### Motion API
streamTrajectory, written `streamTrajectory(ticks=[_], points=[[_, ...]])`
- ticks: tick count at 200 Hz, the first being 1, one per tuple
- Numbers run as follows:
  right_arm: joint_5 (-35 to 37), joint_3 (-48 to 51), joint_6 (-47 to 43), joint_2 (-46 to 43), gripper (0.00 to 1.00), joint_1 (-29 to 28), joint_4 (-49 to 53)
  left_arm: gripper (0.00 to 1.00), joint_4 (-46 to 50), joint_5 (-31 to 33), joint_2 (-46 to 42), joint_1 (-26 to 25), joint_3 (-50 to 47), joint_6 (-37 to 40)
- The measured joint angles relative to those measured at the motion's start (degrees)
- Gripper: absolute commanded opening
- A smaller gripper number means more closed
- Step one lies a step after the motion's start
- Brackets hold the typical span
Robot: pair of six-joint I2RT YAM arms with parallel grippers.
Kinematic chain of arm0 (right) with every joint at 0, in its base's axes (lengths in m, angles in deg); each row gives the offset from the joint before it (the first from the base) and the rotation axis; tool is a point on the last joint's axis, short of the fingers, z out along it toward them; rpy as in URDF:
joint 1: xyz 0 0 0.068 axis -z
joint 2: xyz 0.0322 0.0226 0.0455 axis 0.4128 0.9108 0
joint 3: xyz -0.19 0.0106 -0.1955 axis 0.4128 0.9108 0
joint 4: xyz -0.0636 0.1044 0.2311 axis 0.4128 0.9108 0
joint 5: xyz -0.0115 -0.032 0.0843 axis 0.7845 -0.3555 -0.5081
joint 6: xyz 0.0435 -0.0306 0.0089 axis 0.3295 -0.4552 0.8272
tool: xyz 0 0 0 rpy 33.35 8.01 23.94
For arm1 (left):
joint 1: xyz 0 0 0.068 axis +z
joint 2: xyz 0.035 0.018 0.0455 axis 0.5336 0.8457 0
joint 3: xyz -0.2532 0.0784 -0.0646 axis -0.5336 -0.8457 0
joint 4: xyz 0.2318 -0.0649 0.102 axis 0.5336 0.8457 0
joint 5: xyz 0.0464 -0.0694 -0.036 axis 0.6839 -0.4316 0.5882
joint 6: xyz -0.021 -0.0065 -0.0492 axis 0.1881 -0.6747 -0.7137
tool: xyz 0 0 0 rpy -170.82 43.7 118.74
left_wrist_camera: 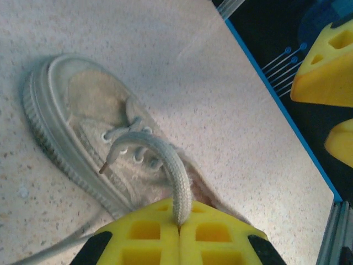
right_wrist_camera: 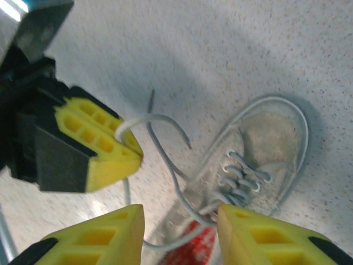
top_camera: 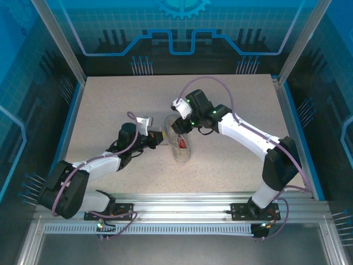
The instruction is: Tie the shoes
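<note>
**Top view:** you get bright, even overhead light on the speckled beige tabletop. The blue-printed translucent enclosure walls read dim. Soft shadows lie under the arms.

**Left wrist view:** your focus is crisp on the small whitish-grey canvas sneaker and its thin white lace. A pale glare streak crosses the table.

**Right wrist view:** you have a bluish cast and overall blur. The right gripper and its yellow moulded fingers are out of focus, with white glare at top left.

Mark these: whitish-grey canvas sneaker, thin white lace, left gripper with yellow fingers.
whitish-grey canvas sneaker (left_wrist_camera: 83, 96), left wrist view, on the toe cap.
thin white lace (left_wrist_camera: 179, 186), left wrist view, on the strand just above the pinch.
left gripper (left_wrist_camera: 179, 232), left wrist view, at the seam between its shut yellow fingertips.
</note>
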Motion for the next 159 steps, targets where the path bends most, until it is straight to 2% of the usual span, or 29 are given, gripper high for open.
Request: streamTrajectory(ticks=[55, 107, 129, 159], points=[[8.15, -0.61, -13.35, 7.1, 0.4, -5.35, 4.94, 0.0, -4.46, -4.79, 6.97, 1.42, -0.11, -0.24], [14.71, -0.66, -20.15, 10.49, 0.41, -7.28, 4.76, 0.0, -11.87, -7.98, 11.39, 2.75, -0.22, -2.23], [17.57, -0.66, -22.45, 10.78, 0.32, -7.34, 3.93, 0.0, -13.07, -8.52, 11.39, 2.89, -0.22, -2.69], [20.04, -0.42, -24.35, 10.91, 0.11, -7.69, 1.6, 0.0, -13.38, -9.03, 11.39, 3.52, -0.42, -2.8]])
